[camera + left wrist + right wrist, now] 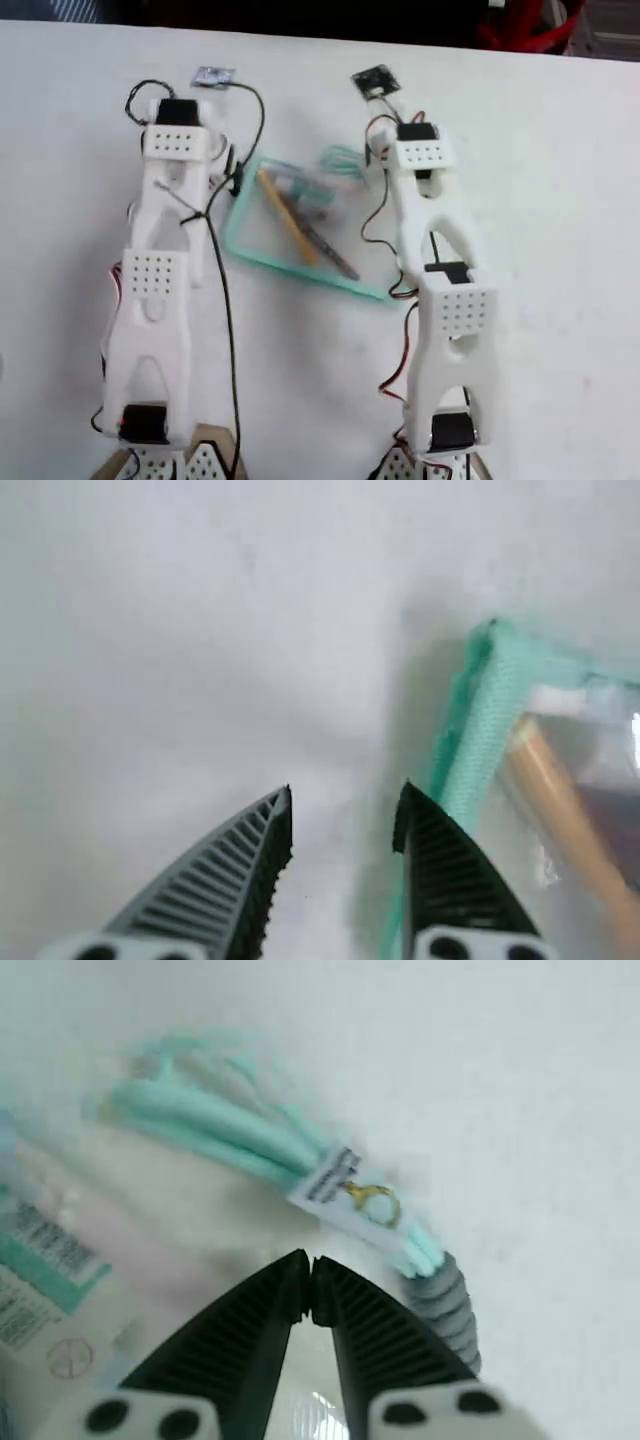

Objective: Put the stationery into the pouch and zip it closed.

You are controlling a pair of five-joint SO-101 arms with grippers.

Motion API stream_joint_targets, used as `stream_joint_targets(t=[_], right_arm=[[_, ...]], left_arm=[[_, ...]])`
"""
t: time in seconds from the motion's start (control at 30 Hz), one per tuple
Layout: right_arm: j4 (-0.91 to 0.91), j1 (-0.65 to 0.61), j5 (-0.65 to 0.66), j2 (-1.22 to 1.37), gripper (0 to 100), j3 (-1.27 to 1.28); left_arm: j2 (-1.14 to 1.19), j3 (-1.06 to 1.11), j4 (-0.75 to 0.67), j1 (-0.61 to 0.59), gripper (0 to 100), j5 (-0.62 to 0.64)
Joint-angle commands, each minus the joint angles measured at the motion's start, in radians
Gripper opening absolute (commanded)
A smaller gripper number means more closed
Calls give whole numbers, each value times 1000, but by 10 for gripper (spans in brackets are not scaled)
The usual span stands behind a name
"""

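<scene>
A clear pouch with a teal edge lies flat between the two arms. Inside it are a yellow pencil and a dark pen. My left gripper is at the pouch's left corner. In the left wrist view it is open, low over the table, with the teal edge and the pencil just beside one finger. My right gripper is shut at the pouch's far right corner. Just beyond its tips lie the teal strap, a white tag with a gold clasp and a grey ribbed piece.
Two small dark modules on wires are my wrist cameras, one on the left arm and one on the right. A black cable runs along the left arm. The white table is bare to the right.
</scene>
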Motion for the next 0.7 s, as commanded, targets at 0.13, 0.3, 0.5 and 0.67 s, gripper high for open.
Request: stream_joint_targets(t=[0.13,0.3,0.5,0.67], right_arm=[[65,1,-115,-191,19,-69],[179,-15,-137,-466,19,-74],[352,12,-144,-714,19,-71],[475,24,-213,-901,19,-71]], left_arm=[[-74,-244,15,-59,108,-8],[-348,-229,15,-47,20,-11],[-714,-21,15,-41,24,-11],[-1061,298,14,-39,24,-11]])
